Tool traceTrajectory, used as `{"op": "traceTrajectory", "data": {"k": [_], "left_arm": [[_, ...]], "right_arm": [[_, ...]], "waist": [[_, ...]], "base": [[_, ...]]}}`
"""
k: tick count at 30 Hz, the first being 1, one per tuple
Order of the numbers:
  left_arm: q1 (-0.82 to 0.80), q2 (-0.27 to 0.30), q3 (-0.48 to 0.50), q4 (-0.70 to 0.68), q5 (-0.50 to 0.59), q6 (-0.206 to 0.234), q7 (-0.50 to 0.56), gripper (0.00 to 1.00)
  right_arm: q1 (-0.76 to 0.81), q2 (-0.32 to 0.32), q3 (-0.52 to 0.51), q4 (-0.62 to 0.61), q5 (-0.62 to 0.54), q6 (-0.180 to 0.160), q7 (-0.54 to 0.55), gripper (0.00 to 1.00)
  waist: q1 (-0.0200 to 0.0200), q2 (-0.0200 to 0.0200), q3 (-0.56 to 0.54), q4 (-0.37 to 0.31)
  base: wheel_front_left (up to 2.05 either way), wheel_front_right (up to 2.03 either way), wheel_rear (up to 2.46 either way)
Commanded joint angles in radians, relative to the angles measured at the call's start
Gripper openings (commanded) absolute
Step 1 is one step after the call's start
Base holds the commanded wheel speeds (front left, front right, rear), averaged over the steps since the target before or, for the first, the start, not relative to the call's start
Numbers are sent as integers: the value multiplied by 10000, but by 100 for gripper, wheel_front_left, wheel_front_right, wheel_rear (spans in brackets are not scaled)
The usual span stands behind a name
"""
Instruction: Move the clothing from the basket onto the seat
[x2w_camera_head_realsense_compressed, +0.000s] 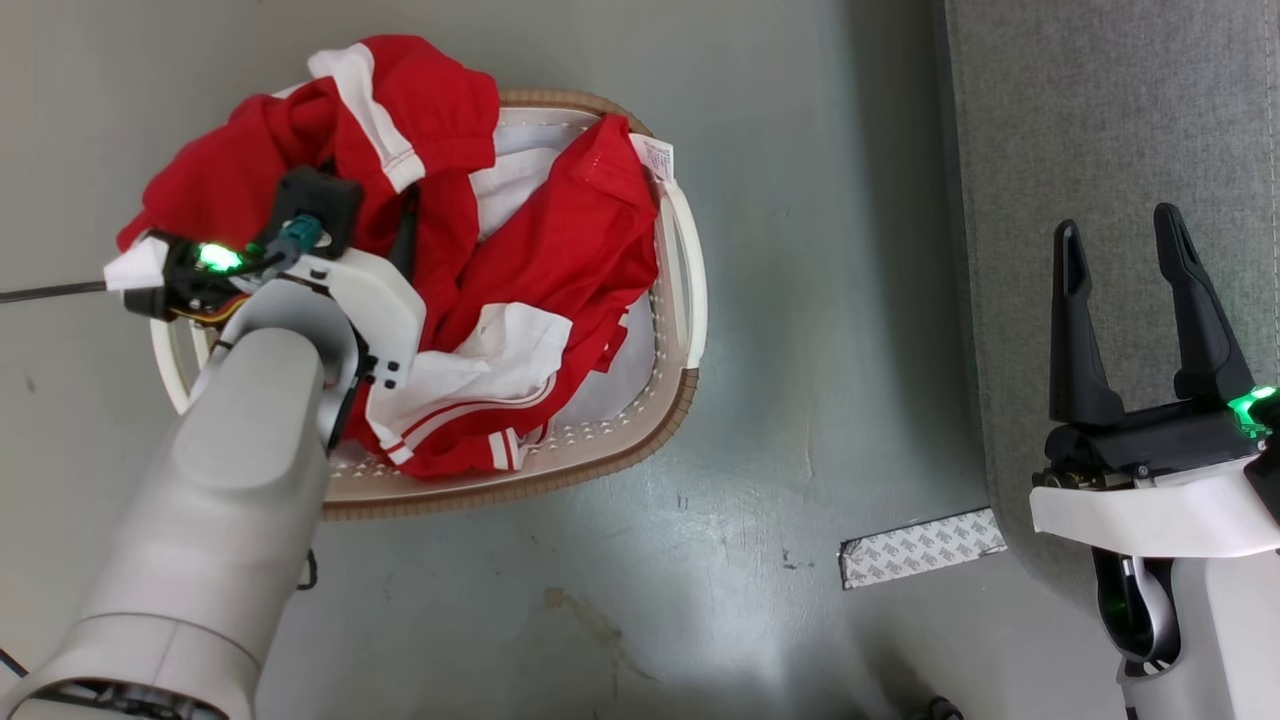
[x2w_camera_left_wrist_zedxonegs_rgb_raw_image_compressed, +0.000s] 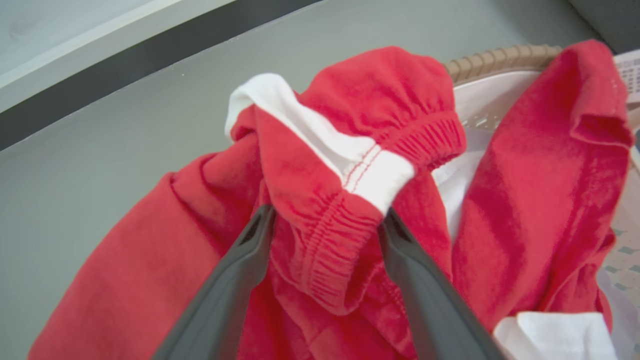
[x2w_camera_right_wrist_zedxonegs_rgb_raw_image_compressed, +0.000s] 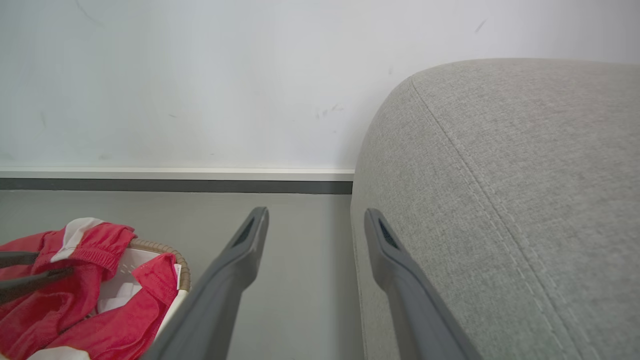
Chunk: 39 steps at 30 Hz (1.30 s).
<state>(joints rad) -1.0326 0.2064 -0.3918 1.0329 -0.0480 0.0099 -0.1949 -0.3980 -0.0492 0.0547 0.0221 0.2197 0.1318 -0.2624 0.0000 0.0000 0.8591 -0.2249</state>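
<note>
Soft red clothing with white panels and stripes lay heaped in the one perforated cream basket, brown-rimmed, at 10 o'clock in the head view; the garment count could not be told. The wrist blocked the head view there, but the left wrist view showed the left gripper, jaws wide, straddling a gathered elastic hem. The right gripper, jaws wide and empty, stood at 3 o'clock over the one woven grey seat.

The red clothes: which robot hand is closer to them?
Left. The left hand is down in the clothing, its open fingers either side of a bunched fold. The right hand is well apart from it, open, over by the seat.
</note>
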Motion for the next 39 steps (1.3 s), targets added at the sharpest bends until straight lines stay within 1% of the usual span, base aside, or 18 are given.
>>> {"op": "traceTrajectory", "data": {"k": [1, 2, 3, 4, 11, 16, 20, 24, 28, 33, 39], "left_arm": [[-132, 53, 2, 90, -36, 46, -31, 100], [-171, 67, -8, 143, -48, 69, -79, 77], [-204, 74, -22, 175, -55, 89, -124, 35], [-230, 64, -14, 196, -90, 90, -198, 0], [-284, -107, 28, 316, -321, 51, -549, 0], [406, -296, 424, -86, -859, 77, -706, 0], [1509, -438, 849, -1535, -1316, 156, -691, 0], [2847, -658, 1105, -3098, -1483, 158, -695, 0], [4056, -842, 1310, -4337, -1610, 166, -695, 0], [5129, -941, 1465, -5492, -1798, 123, -696, 0], [6083, -1095, 1451, -6490, -2206, -76, -640, 0]], "right_arm": [[-100, -23, 7, -50, 23, -21, -38, 100], [-111, -23, 15, -54, 27, -21, -38, 100], [-124, -23, 11, -57, 28, -21, -38, 100], [-133, -23, -1, -61, 28, -21, -38, 100], [-152, -22, 38, 24, -12, -21, -38, 100], [-187, -26, 57, 250, -48, -21, -37, 100], [23, -28, -24, 495, -128, -21, -38, 100], [402, -29, -41, 828, -238, -21, -38, 100], [803, -29, -15, 1131, -306, -21, -38, 100], [1337, -28, 77, 1433, -390, -21, -38, 100], [1959, -33, 224, 1712, -477, -21, -37, 100]], "waist": [[0, 0, 15, -15], [0, 0, 28, -29], [0, 0, 37, -39], [0, 0, 42, -42], [0, 0, -142, 88], [0, 0, -916, 352], [0, 0, -1959, 632], [0, 0, -3228, 960], [0, 0, -4367, 1269], [0, 0, -5565, 1583], [0, 0, -6812, 1796]], "base": [[0, 0, 0], [0, 0, 0], [0, 0, 0], [0, 0, 0], [0, 0, 0], [0, 0, 0], [0, 0, 0], [0, 0, 0], [0, 0, 0], [0, 0, 0], [0, 0, 0]]}}
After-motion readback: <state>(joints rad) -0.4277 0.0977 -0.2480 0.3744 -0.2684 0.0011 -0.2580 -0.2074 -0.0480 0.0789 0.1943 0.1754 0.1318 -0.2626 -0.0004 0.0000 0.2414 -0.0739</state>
